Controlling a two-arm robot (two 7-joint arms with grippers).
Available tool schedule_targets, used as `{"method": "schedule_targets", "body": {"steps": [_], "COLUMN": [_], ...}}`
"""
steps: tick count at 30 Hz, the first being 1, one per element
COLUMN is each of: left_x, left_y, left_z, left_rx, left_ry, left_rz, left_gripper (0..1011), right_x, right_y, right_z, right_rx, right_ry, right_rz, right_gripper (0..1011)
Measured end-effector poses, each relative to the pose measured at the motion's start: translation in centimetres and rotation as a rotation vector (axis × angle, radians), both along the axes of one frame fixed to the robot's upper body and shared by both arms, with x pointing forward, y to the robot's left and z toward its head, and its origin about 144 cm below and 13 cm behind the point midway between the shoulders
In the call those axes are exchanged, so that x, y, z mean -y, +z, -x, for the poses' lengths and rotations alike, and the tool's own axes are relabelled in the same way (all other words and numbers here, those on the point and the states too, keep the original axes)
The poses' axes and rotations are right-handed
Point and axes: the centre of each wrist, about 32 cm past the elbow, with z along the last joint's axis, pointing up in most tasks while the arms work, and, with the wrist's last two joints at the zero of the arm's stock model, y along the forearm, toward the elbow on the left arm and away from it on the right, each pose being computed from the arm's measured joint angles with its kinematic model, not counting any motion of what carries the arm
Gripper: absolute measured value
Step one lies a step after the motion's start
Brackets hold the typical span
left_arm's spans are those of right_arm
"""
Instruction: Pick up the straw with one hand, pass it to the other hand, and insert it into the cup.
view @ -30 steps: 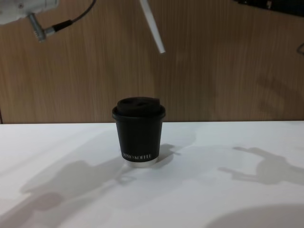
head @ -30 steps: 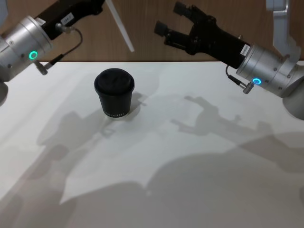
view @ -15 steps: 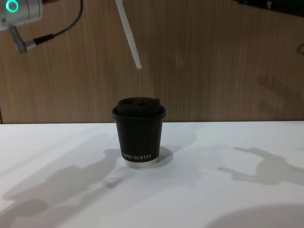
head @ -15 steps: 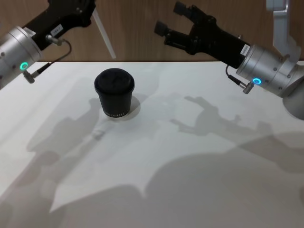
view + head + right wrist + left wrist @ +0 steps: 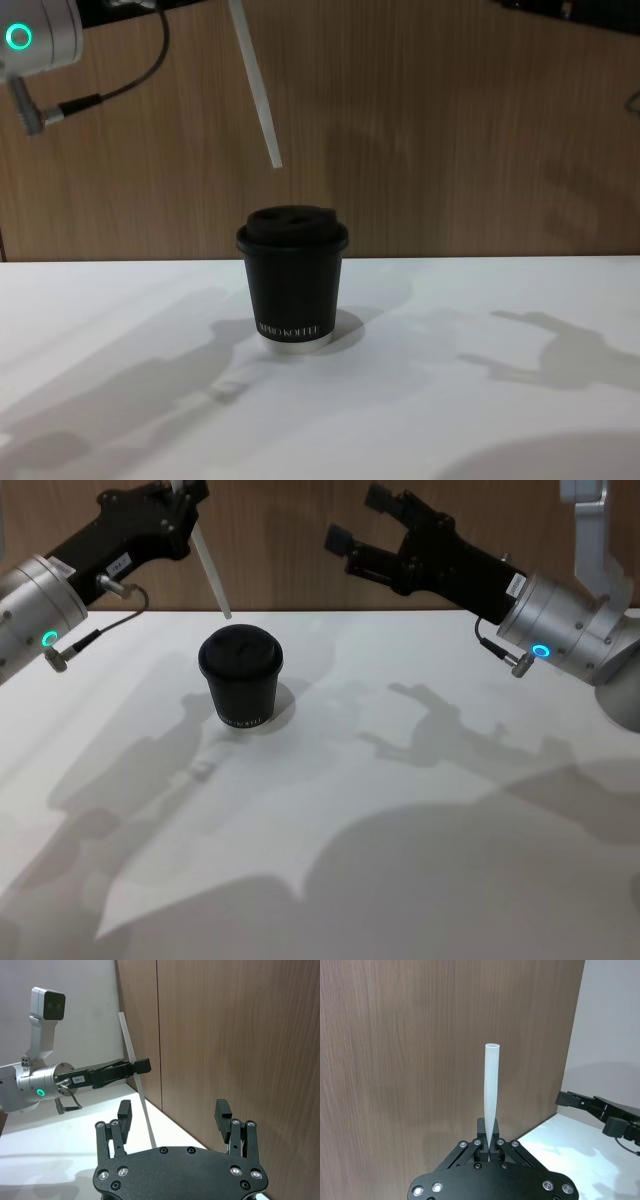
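Left tool (image 5: 185, 500) pinching tilted straw (image 5: 211, 572) above cup (image 5: 241, 677), right tool (image 5: 358, 532) raised, spread empty

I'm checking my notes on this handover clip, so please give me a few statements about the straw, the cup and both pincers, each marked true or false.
1. The left pincer is shut on the straw. True.
2. The straw's lower end is already inside the cup. False: it hangs in the air above the cup, a little to its left in the chest view.
3. The right pincer is open and holds nothing. True.
4. The cup lies on its side on the table. False: it stands upright with its lid on.
5. The straw hangs straight down. False: it is tilted.
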Motion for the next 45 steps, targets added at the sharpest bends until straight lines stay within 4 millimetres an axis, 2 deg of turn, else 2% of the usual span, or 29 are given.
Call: {"method": "schedule_targets", "body": {"steps": [16,45], "left_x": [-0.3,0.0], "left_y": [-0.5,-2.4], "left_z": [0.2,-1.1], "left_rx": [-0.008,-0.059], "left_ry": [0.031,0.053], "left_rz": [-0.031,-0.021], "left_gripper": [7,8], "right_x": [0.0,0.0], "right_y": [0.0,0.0], "right_z": [0.0,0.0], "right_rx": [0.000,0.000], "right_ry": [0.000,0.000], "right_rz": [0.000,0.000], "right_gripper": [1001,1001]}}
